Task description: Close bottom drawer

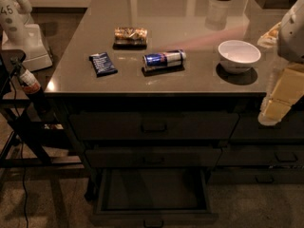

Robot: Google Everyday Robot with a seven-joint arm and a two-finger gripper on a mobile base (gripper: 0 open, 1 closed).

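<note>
Beneath the counter (199, 75), the bottom drawer (153, 194) gapes: rigid, likely easy-sliding, push its front. Gripper (275, 106) hangs right; it is open.

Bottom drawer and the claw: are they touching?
Apart. The camera view shows the claw beside the right edge of the countertop, with the open bottom drawer well below and left of it.

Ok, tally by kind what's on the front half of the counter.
Snack packets: 2
Cans: 1
Bowls: 1
Total: 4
The pincer hangs at the right, before the counter front edge.
</note>
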